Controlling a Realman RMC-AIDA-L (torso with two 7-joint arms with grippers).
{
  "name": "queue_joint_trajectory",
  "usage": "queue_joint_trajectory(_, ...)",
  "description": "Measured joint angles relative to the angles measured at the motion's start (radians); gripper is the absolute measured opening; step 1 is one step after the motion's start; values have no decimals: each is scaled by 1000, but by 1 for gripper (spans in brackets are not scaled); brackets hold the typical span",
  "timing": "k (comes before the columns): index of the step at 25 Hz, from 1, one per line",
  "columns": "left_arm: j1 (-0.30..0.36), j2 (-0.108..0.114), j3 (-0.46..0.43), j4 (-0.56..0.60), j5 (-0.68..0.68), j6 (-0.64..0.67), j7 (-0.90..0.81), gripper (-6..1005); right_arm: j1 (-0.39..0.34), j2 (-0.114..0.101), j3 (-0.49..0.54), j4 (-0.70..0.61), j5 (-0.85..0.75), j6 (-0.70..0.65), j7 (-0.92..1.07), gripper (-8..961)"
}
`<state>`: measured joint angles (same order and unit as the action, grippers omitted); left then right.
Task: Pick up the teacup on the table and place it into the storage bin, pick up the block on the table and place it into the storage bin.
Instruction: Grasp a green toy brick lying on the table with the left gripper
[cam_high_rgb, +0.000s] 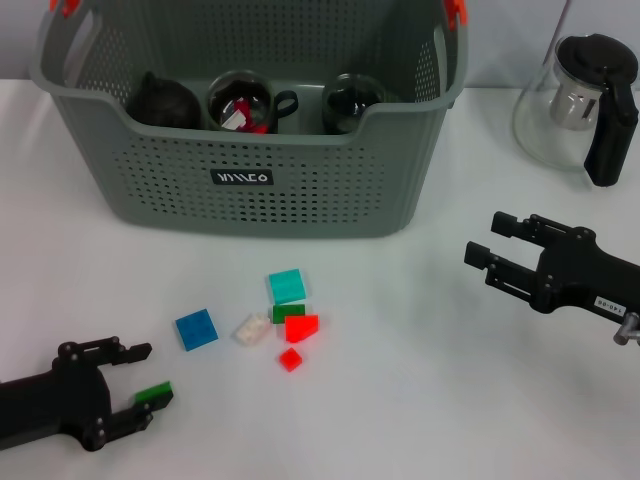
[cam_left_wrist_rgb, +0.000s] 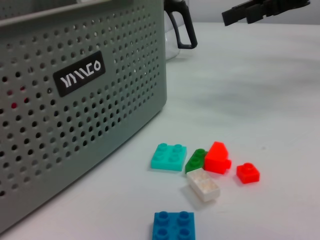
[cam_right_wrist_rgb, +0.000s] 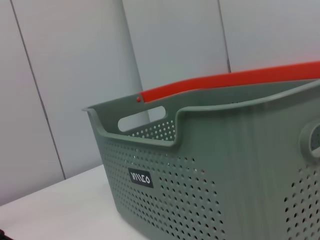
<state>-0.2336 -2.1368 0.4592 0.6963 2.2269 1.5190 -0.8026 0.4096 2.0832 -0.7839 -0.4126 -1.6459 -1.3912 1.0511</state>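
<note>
My left gripper (cam_high_rgb: 140, 385) sits low near the front-left corner of the table (cam_high_rgb: 430, 400), fingers spread, with a small green block (cam_high_rgb: 154, 393) lying between them; I cannot tell whether the pads touch it yet, so I count the pincer as open around it, not clamped.

Toward the middle of the tabletop, the loose blocks lie in a cluster: a blue block (cam_high_rgb: 196, 329) nearest my left pincer, then a white block (cam_high_rgb: 251, 329), a teal block (cam_high_rgb: 287, 286), a dark green block (cam_high_rgb: 288, 312), a red block (cam_high_rgb: 301, 327) and a small red piece (cam_high_rgb: 290, 359).

The storage bin (cam_high_rgb: 250, 180) stands toward the back edge, left of centre, directly beyond the cluster, and holds three dark cups (cam_high_rgb: 245, 100); I see no teacup on the table.

My right gripper (cam_high_rgb: 495, 243) hovers by the right edge, fingers parted and empty, a glass teapot (cam_high_rgb: 580, 100) behind it at the back-right corner.

The green block is my left arm's business: the bin lies ahead and to the right of it, so the carry must rise over the front wall.
</note>
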Motion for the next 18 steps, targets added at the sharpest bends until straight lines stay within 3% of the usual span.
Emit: queue_joint_trajectory(18, 0, -11, -1, 8, -3, -24, 20, 572, -1, -4, 7, 0, 0, 0, 0, 645)
